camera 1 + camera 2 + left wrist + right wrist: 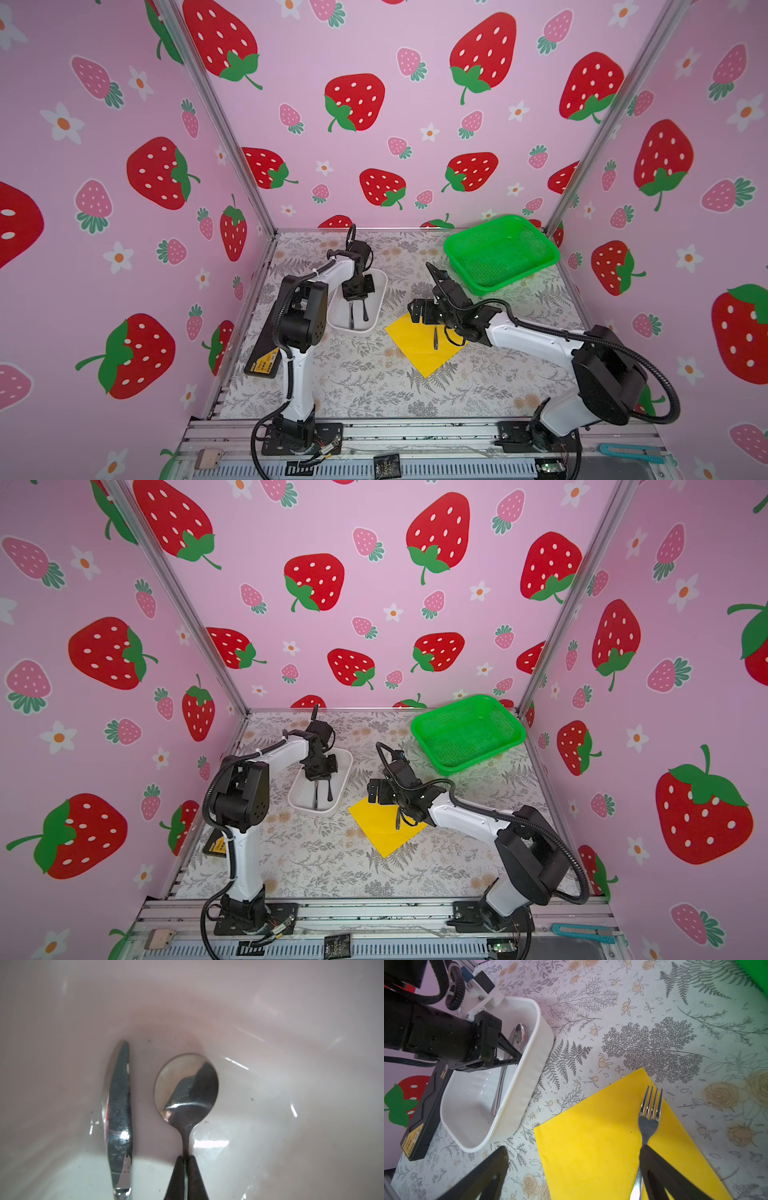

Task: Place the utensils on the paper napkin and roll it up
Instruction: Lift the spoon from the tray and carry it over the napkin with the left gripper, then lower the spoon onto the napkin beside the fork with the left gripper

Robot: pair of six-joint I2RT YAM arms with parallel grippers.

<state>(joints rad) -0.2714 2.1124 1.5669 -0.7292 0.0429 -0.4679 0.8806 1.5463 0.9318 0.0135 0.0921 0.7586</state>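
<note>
A black box with a yellow label [262, 357] lies along the left edge of the table [374, 386]. Just to its right, in the far left part of the table, stands a white plastic tub [353, 330]. The left end effector [186, 1160] reaches down into it. Its fingers are clenched on the thin neck of the spoon [187, 1086], just behind the bowl, which faces up and mirrors the arm above. Whether the spoon rests on the tub floor or is raised off it cannot be told. A table knife [120, 1105] lies beside the spoon in the same tub, roughly parallel to it and not touching it.

Near the middle of the table the yellow paper napkin [415, 345] lies flat, turned so that one corner points at the near edge. The fork [650, 1113] lies on it, tines up, toward its right side. The right end effector [573, 1148] hangs over the napkin with its fingers spread wide, gripping nothing (one finger crosses the fork's handle in the right wrist view, and contact cannot be judged). The napkin and the tub are near each other but apart.

A green mesh basket [519, 274] sits in the far right corner of the table, well apart from the napkin.
</note>
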